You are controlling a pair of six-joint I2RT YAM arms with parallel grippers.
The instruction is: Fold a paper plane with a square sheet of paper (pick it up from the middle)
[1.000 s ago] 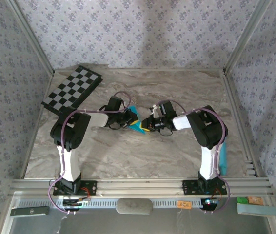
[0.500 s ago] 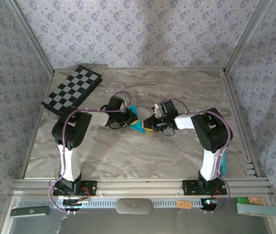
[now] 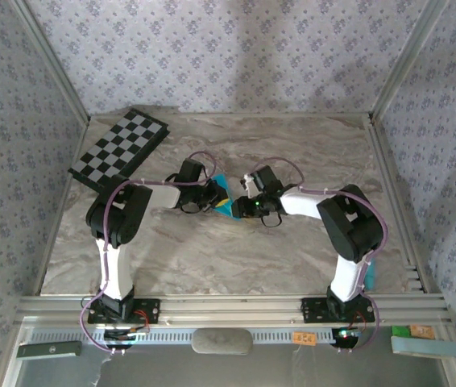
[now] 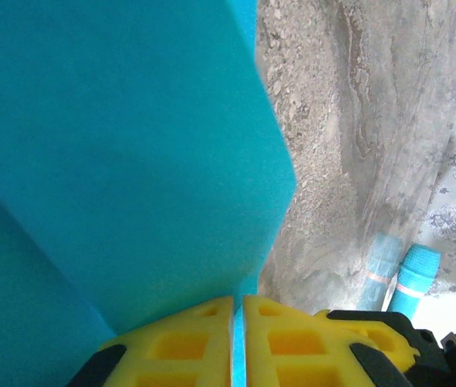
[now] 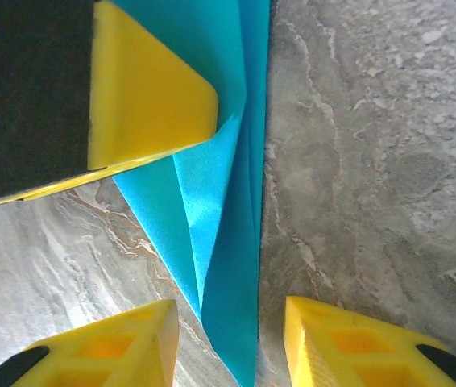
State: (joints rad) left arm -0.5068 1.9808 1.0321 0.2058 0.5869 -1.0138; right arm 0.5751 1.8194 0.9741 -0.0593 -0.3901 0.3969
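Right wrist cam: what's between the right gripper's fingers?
Folded turquoise paper: in the right wrist view its creased tip lies between the fingers of the open right gripper, apart from both. The left gripper is shut on it.

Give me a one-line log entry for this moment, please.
paper: partly folded | left gripper: shut on paper | right gripper: open, straddling its folded edge

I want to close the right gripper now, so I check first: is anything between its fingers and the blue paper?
Nothing visible. The blue paper lies between the fingers of the open right gripper. The left gripper is shut on it farther along, outside that gap.
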